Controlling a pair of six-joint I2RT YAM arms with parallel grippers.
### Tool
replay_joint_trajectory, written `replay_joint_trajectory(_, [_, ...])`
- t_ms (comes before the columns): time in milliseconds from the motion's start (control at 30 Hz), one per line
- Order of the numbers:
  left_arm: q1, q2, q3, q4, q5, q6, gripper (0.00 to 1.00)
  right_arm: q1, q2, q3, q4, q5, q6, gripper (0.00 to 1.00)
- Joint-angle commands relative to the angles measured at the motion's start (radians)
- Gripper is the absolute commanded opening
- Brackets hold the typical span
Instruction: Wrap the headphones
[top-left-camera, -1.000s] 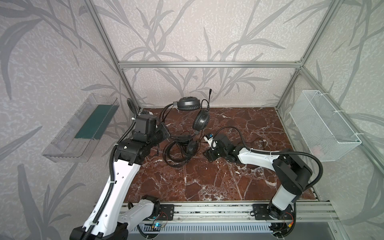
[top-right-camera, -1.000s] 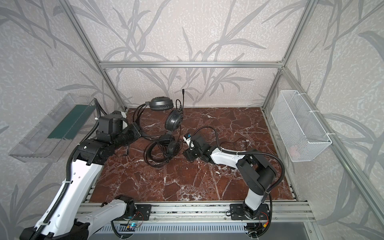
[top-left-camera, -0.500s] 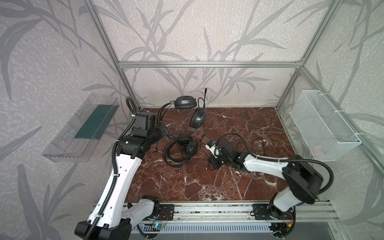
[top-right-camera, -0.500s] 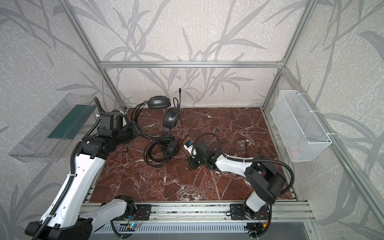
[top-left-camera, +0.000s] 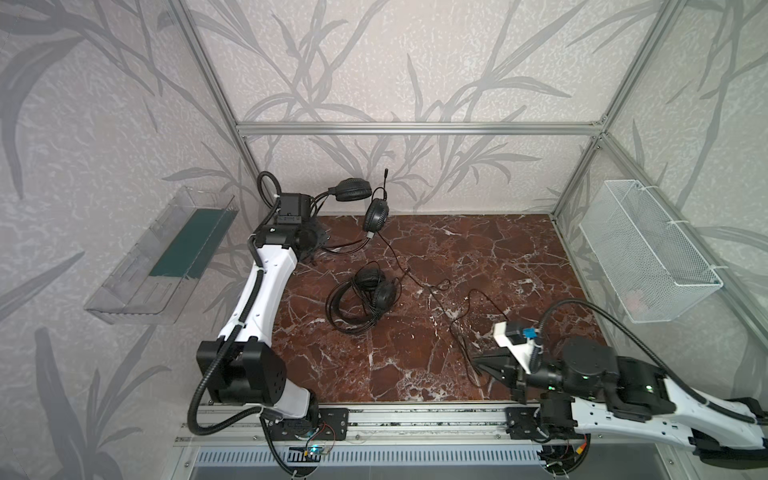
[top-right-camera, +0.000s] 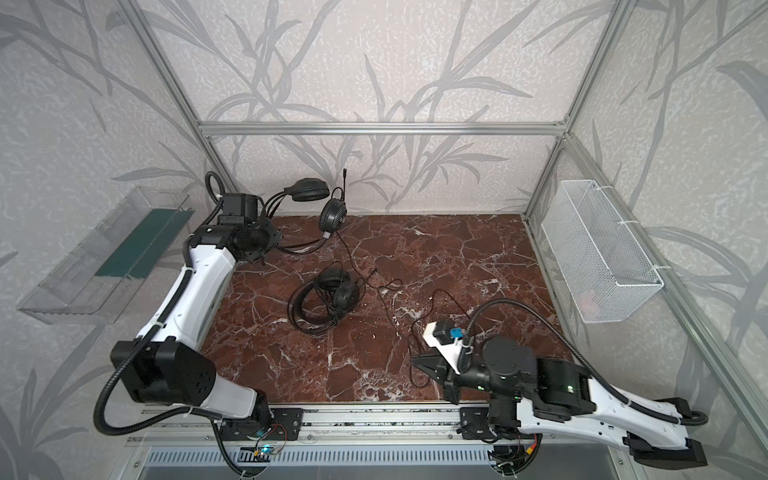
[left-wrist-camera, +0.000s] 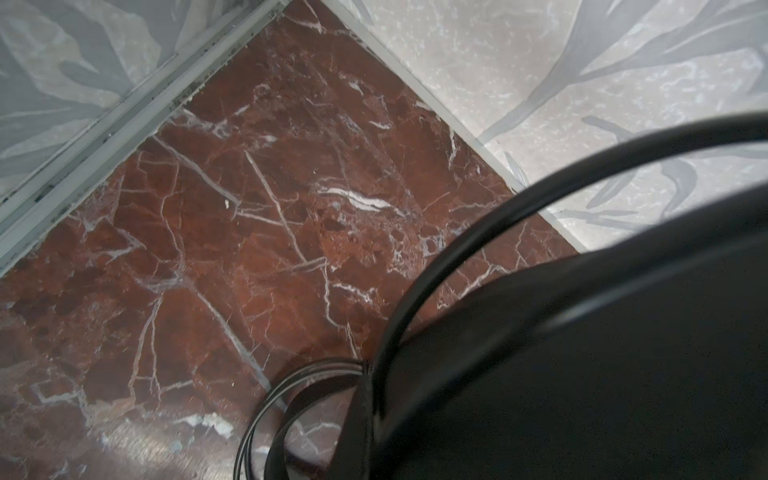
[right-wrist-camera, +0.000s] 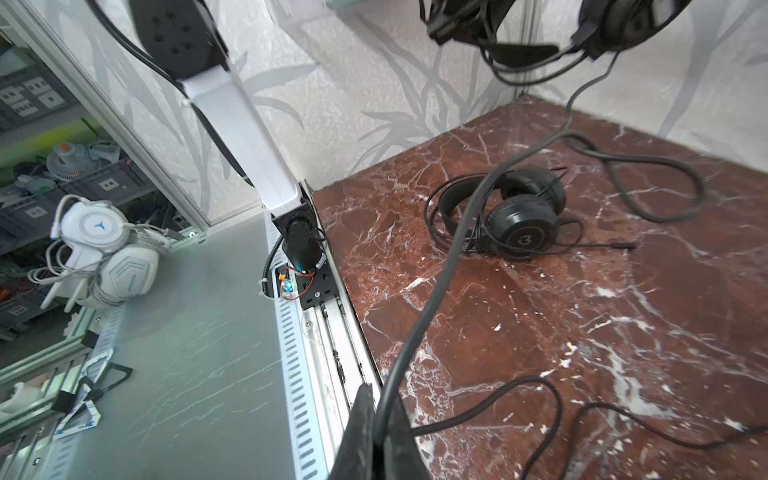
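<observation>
Black padded wired headset raised, upper centre of frame, headband clamped in left fingers. Thin black cable runs diagonally to lower right, pinched between right fingers. Second black headset lies mid-frame on red marble desk. Judgement: right arm is nearer the slack and should do the winding.

Tabletop glossy red marble — headphones smooth black plastic.

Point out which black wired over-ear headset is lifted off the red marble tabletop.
The back-left black headset, hanging from the left gripper; the other headset lies on the red marble tabletop.
</observation>
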Motion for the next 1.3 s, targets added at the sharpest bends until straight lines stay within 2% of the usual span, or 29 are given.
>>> replay_joint_trajectory(0, [0.016, 0.058, 0.074, 0.051, -0.094, 0.030, 0.00, 0.015, -0.034, 0.123, -0.242, 0.059, 0.000, 0.00])
replay_joint_trajectory(133, [0.018, 0.121, 0.086, 0.049, -0.162, 0.085, 0.00, 0.015, 0.003, 0.263, -0.347, 0.104, -0.046, 0.00])
replay_joint_trajectory(233, [0.019, 0.145, 0.072, 0.065, -0.232, 0.146, 0.00, 0.013, -0.013, 0.349, -0.357, 0.139, -0.094, 0.00])
replay_joint_trajectory(333, [0.018, 0.167, 0.068, 0.071, -0.252, 0.173, 0.00, -0.007, 0.003, 0.428, -0.360, 0.117, -0.158, 0.00])
replay_joint_trajectory(400, [0.010, 0.188, 0.077, 0.072, -0.238, 0.181, 0.00, -0.029, 0.041, 0.455, -0.348, 0.043, -0.201, 0.00])
replay_joint_trajectory(533, [-0.087, 0.217, 0.136, 0.039, -0.279, 0.244, 0.00, -0.045, 0.183, 0.459, -0.290, -0.142, -0.255, 0.00])
replay_joint_trajectory(700, [-0.169, 0.179, 0.142, 0.046, -0.233, 0.278, 0.00, -0.042, 0.378, 0.560, -0.362, -0.199, -0.357, 0.00])
replay_joint_trajectory(800, [-0.223, 0.143, 0.110, 0.066, -0.264, 0.348, 0.00, -0.042, 0.468, 0.670, -0.436, -0.217, -0.435, 0.00])
replay_joint_trajectory(900, [-0.287, 0.086, 0.013, 0.160, -0.309, 0.432, 0.00, -0.041, 0.557, 0.782, -0.520, -0.231, -0.501, 0.00])
replay_joint_trajectory(1000, [-0.336, 0.061, -0.004, 0.177, -0.344, 0.458, 0.00, -0.036, 0.650, 0.853, -0.604, -0.256, -0.547, 0.00])
replay_joint_trajectory(1133, [-0.404, 0.005, -0.043, 0.232, -0.313, 0.523, 0.00, -0.008, 0.735, 0.941, -0.685, -0.253, -0.590, 0.00])
replay_joint_trajectory(1267, [-0.516, -0.069, -0.150, 0.327, -0.284, 0.670, 0.00, 0.031, 0.780, 1.048, -0.720, -0.214, -0.608, 0.00])
